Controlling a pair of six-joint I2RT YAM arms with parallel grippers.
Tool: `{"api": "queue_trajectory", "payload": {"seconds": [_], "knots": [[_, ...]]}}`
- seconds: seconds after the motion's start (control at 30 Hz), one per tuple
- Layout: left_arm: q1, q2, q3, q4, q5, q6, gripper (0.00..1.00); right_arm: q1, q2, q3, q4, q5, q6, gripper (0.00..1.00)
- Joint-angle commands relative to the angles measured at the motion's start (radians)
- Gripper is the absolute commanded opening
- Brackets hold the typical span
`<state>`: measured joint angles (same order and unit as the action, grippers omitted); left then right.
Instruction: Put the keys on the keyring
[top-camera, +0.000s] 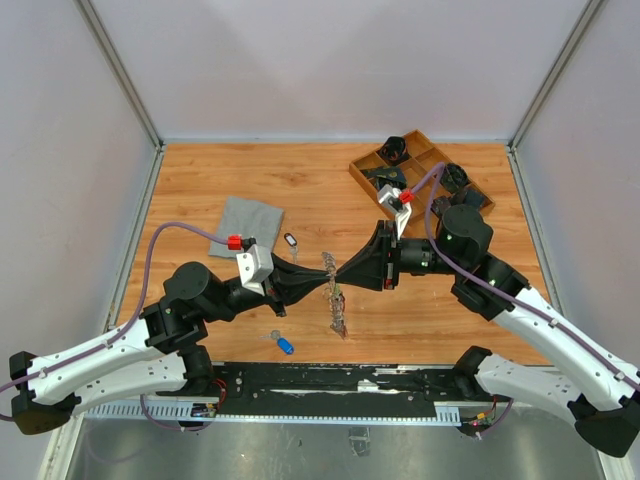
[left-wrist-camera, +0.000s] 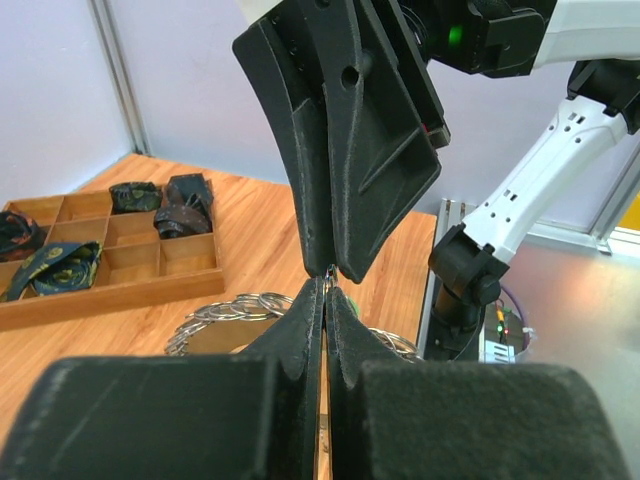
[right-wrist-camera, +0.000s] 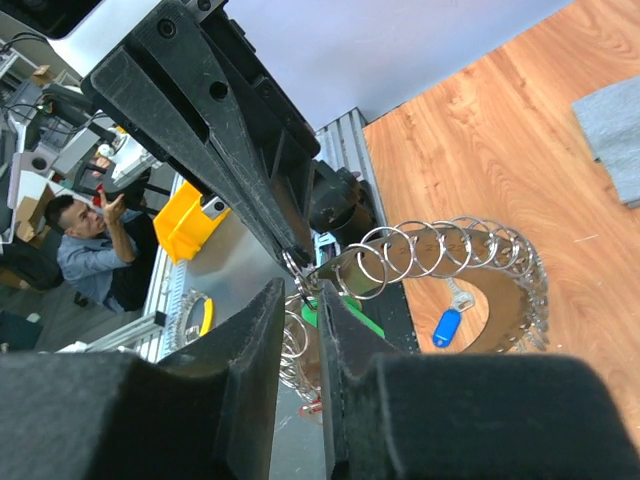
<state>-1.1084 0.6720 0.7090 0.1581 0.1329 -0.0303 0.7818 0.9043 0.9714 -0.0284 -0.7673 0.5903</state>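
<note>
We find the left gripper (left-wrist-camera: 327, 285) clenched on a thin wire of the keyring (top-camera: 334, 305), which hangs between the two arms over the middle of the table (top-camera: 200, 180). The right gripper (right-wrist-camera: 312, 300) meets it tip to tip, jaws narrowly apart at a loop. Whether it grips, we cannot tell. A blue-tagged key (top-camera: 286, 347) lies loose near the arm bases.

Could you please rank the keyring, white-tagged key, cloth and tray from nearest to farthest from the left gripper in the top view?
1. Keyring, at the left gripper tips.
2. White-tagged key, just beyond, to the left.
3. Cloth, farther left.
4. Tray, far right corner.
</note>
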Motion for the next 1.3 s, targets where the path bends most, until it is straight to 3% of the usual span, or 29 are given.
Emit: {"api": "queue_trajectory", "payload": {"seconds": [0.0,0.1,0.73,1.03,1.27], "knots": [[0.004,-0.012,0.046,0.078,0.004,0.008,0.00,0.023,0.002,0.001,0.019,-0.031,0.006,0.15],[0.003,-0.016,0.044,0.077,0.001,0.008,0.01,0.026,-0.001,0.007,0.021,-0.028,-0.003,0.01],[0.004,-0.010,0.054,0.083,0.008,0.013,0.00,0.028,0.033,0.051,-0.161,0.039,-0.058,0.01],[0.003,-0.005,0.056,0.089,0.013,0.008,0.00,0.028,-0.041,0.036,-0.086,0.102,-0.115,0.23],[0.004,-0.004,0.054,0.114,0.027,-0.005,0.01,0.028,-0.155,-0.081,0.148,0.115,-0.201,0.40]]}}
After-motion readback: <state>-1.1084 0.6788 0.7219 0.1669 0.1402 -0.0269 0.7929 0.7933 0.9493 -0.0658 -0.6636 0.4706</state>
